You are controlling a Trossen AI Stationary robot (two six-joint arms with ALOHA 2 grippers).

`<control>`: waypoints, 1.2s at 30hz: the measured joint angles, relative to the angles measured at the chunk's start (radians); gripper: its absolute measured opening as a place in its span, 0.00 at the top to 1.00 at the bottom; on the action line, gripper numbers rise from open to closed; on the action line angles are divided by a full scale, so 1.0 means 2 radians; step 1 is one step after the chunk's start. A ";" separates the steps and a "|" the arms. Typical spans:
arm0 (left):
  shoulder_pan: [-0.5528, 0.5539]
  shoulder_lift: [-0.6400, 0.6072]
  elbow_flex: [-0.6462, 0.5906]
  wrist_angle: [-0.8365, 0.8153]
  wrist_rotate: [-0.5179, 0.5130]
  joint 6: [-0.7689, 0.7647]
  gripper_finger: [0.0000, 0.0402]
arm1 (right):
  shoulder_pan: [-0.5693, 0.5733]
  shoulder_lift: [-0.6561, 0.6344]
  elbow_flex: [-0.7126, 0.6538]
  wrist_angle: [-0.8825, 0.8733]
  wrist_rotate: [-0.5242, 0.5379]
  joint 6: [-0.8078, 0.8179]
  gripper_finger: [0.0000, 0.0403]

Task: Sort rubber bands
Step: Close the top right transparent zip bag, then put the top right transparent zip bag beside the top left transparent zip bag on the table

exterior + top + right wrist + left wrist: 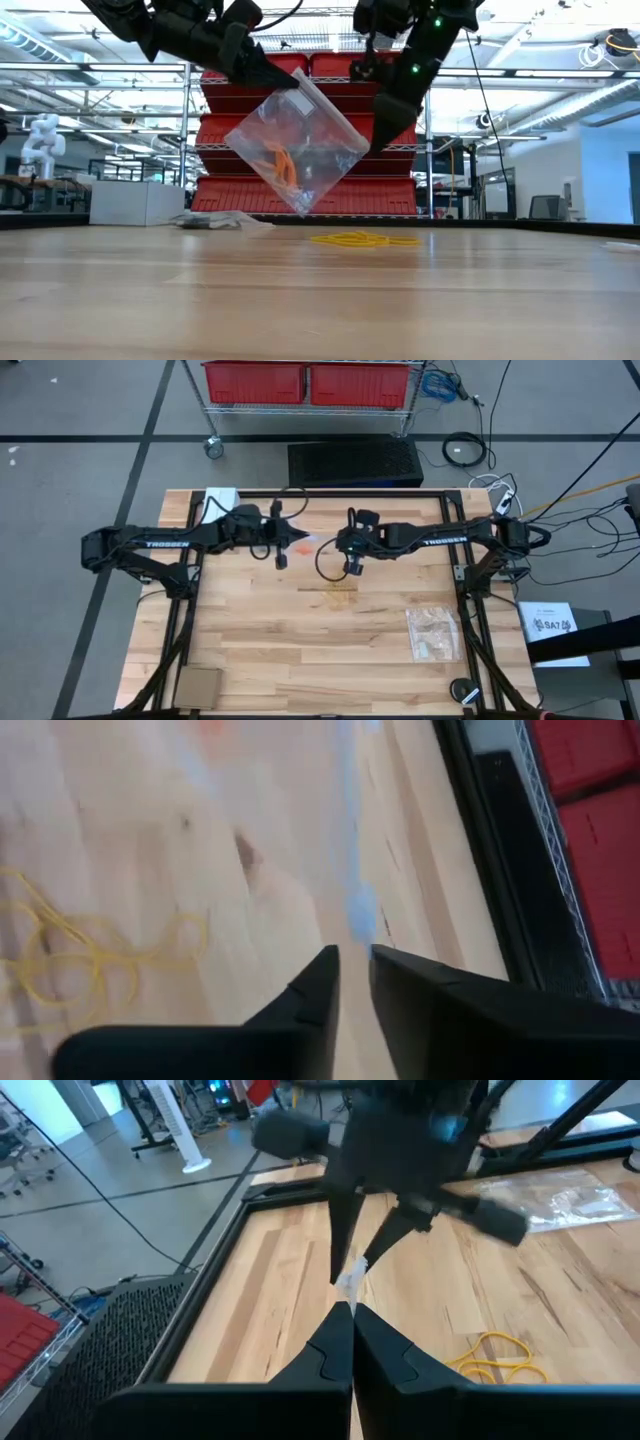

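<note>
Low view: left gripper (275,78) clenched on clear zip bag (297,148) corner, orange rubber bands (281,162) inside; right gripper (385,130) at opposite corner.
High view: yellow rubber bands (340,597) on table (300,660).
Right wrist view: fingers (315,990) slightly parted, grip unclear.
Bagging step; next likely fetch yellow bands.

The tabletop (300,650) is pale wood, streaked with darker grain. A clear zip bag (300,140) holds orange rubber bands (282,163); below the bag, yellow rubber bands (362,240) lie in a tangle. Both arms are black, lettered in white. Behind the tabletop, red bins (305,382) fill a wire shelf.
</note>
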 joint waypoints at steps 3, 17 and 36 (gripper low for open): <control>0.000 -0.001 0.001 0.004 0.000 -0.002 1.00 | -0.001 0.002 -0.002 -0.002 0.002 0.000 0.81; 0.000 0.047 0.001 0.010 -0.007 -0.038 1.00 | 0.001 -0.069 0.000 -0.081 -0.035 0.048 0.60; 0.083 0.233 0.001 0.211 -0.050 -0.103 0.92 | 0.001 -0.138 0.001 -0.152 -0.030 0.078 0.99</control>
